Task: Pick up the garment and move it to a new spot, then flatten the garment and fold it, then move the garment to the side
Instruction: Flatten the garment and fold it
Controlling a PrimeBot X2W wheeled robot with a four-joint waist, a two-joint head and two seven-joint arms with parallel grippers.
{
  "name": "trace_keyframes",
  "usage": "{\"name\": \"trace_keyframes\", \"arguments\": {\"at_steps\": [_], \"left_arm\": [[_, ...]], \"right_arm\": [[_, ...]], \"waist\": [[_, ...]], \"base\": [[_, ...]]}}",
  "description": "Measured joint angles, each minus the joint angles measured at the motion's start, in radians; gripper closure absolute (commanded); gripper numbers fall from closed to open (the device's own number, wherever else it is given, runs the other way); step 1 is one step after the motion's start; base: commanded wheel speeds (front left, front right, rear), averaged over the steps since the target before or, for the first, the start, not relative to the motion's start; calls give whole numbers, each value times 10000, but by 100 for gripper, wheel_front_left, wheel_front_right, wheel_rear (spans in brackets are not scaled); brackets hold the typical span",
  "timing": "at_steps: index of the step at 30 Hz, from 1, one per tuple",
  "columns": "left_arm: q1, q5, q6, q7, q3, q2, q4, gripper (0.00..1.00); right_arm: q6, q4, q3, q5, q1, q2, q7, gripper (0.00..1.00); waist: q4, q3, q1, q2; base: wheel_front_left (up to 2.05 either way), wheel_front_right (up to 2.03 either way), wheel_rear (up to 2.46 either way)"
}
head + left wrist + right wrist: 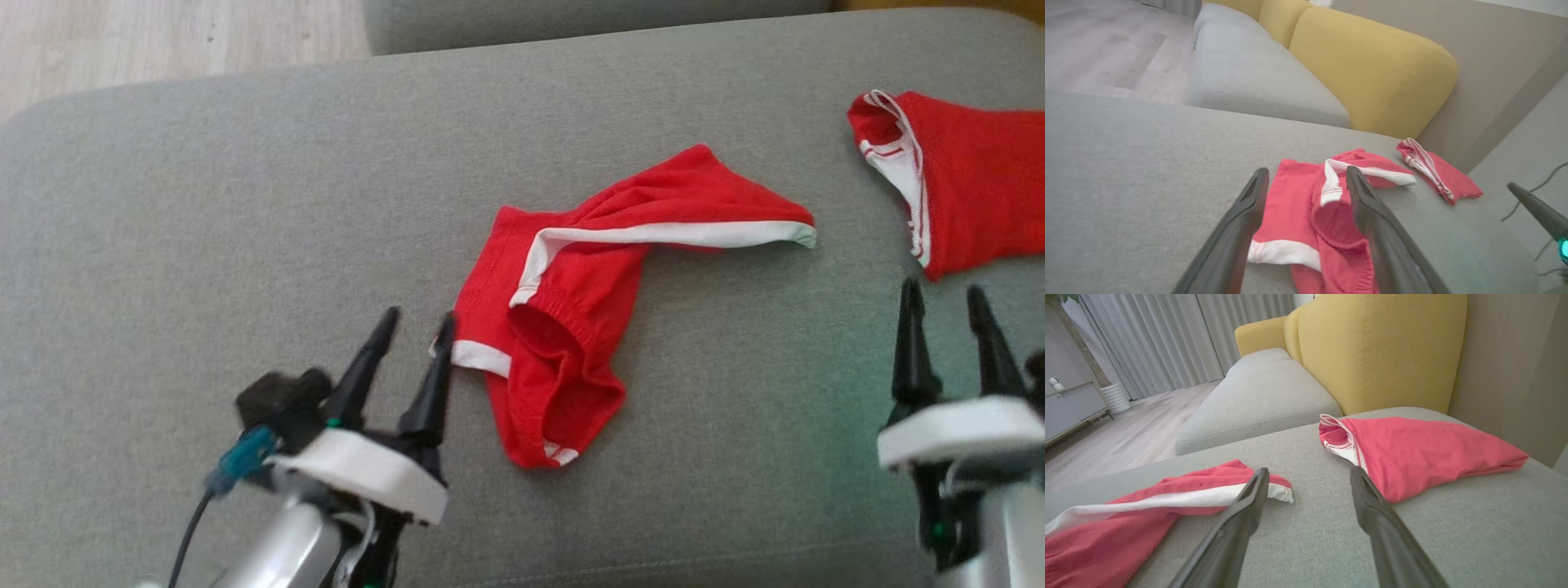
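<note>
The garment (pixel 571 310), red with white trim, lies crumpled in the middle of the cushion (pixel 204 204). The left gripper (pixel 419 317) is parted and empty, one fingertip just beside the garment's white hem corner. The right gripper (pixel 943 290), likewise parted and empty, hovers near a second red garment (pixel 971 180) farther right.

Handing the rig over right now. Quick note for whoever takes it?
Left tool: open, empty, fingertips at the white-hemmed left edge of the red shorts.
Right tool: open, empty, just short of a second red garment at the right.
The shorts lie crumpled mid-way across the grey sofa seat, one leg twisted out to the right.
Done: nothing visible; shorts not flat, not folded.
Left: grasp, reposition, flatten, fold, move aside.
</note>
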Motion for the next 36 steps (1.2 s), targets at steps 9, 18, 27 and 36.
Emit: {"name": "trace_keyframes", "arguments": {"at_steps": [9,18,27,36], "left_arm": [[1169,2025,-504,-2,1783,-811,451,0],[1760,3018,-1218,-2,2792,-1469,1003,0],[1919,3624,-1868,-2,3864,-1797,1613,0],[2278,3931,-2209,-2,4567,-2002,1960,0]], "right_arm": [[0,941,282,-746,917,19,-1709,0],[0,1258,610,-702,1209,29,-1822,0],[0,1306,947,-836,1262,29,-1824,0],[0,1306,1081,-844,1268,29,-1824,0]], "waist": [[6,-388,0,0],[88,-631,0,0],[236,-808,0,0],[375,-958,0,0]], "base": [[0,0,0],[0,0,0],[0,0,0],[0,0,0]]}}
